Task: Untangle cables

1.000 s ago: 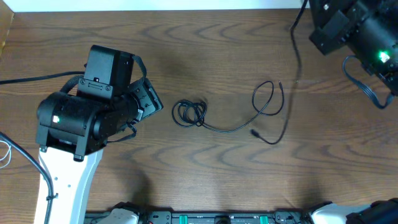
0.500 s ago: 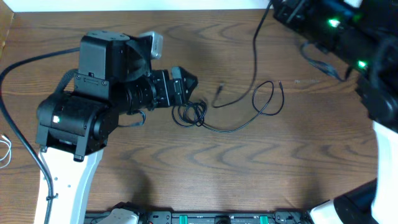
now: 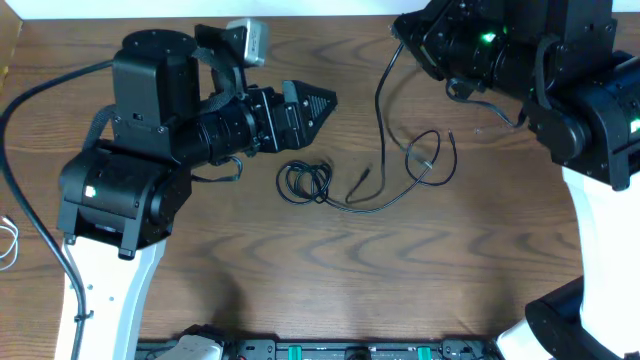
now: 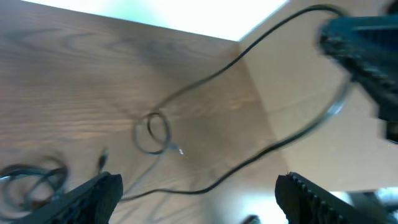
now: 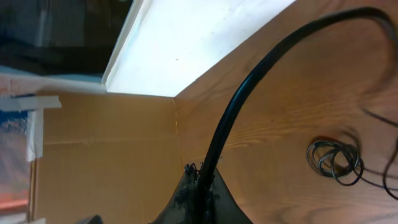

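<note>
**Cables: one strand held by right hand, the rest lying on counter**

Black cables sit mid-frame in the overhead view, on the wood-grain counter.
- Coiled bundle: tight, several turns, flat on the counter just left of centre. A strand runs from it in a shallow arc toward the right.
- Open loop: right of centre, at the far end of that arc. A tail drops down its right side.
- Hanging cable: black. It runs from the right hand at the upper middle of the overhead frame down to a small plug end between the bundle and the loop. Cannot tell whether the plug touches the counter.
- White cable: a small loop at the far left edge, well apart from the black ones.

Right hand: fingers together, clamped on the hanging cable, which enters the jaws directly in the wrist view.

Left hand: fingers spread wide with nothing between them. In the overhead view it sits at upper centre-left, just above the coiled bundle in the frame and apart from it.
</note>
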You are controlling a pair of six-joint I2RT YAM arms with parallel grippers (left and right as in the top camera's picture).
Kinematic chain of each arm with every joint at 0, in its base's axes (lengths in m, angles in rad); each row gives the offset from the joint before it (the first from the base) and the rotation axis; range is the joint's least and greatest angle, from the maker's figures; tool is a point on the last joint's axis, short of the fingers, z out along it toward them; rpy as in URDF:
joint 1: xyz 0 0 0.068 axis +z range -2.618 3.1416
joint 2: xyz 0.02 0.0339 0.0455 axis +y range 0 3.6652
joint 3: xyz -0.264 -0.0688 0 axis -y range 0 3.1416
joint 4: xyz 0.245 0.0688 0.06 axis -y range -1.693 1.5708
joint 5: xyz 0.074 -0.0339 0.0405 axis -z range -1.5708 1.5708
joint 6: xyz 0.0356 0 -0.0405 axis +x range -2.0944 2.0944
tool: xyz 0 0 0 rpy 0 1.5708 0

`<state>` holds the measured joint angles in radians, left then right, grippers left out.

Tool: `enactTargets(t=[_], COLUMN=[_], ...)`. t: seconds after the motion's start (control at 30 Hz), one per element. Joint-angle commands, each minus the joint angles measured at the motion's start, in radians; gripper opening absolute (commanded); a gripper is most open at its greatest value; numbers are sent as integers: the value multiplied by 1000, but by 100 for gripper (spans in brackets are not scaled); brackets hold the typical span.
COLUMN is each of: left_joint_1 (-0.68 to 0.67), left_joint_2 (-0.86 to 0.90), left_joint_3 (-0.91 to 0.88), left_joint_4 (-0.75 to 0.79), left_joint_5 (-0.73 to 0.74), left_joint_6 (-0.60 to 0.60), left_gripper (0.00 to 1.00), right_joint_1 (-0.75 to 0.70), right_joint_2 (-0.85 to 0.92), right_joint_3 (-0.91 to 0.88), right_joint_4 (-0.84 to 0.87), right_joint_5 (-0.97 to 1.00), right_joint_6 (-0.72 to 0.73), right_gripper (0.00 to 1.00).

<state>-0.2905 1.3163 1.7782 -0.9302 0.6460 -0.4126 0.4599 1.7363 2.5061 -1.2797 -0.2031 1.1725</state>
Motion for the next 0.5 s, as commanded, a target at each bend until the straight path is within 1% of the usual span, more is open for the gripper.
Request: enactTargets(t=[0.0, 0.1, 0.23, 0.37, 0.47], left_joint_1=[-17, -48, -93, -99, -99], left_joint_2=[-8, -8, -6, 3, 13], left_joint_3=[10, 10, 10, 10, 10], left_joint_4=[25, 47, 105, 137, 135], left_joint_5=[142, 151, 154, 124, 125], left_joint_6=[3, 25, 44, 53, 53], left_gripper=[84, 84, 83, 83, 69], right_joint_1=[17, 33, 58, 77, 82], right_joint_2=[18, 32, 50, 50, 50], right_joint_3=[5, 4, 4, 4, 4], right_joint_4=[-13, -43, -58, -77, -79], right_joint_5=[-1, 2, 2, 2, 2], right_joint_6=[109, 193, 204, 233, 238], right_gripper=[1, 1, 1, 1, 1])
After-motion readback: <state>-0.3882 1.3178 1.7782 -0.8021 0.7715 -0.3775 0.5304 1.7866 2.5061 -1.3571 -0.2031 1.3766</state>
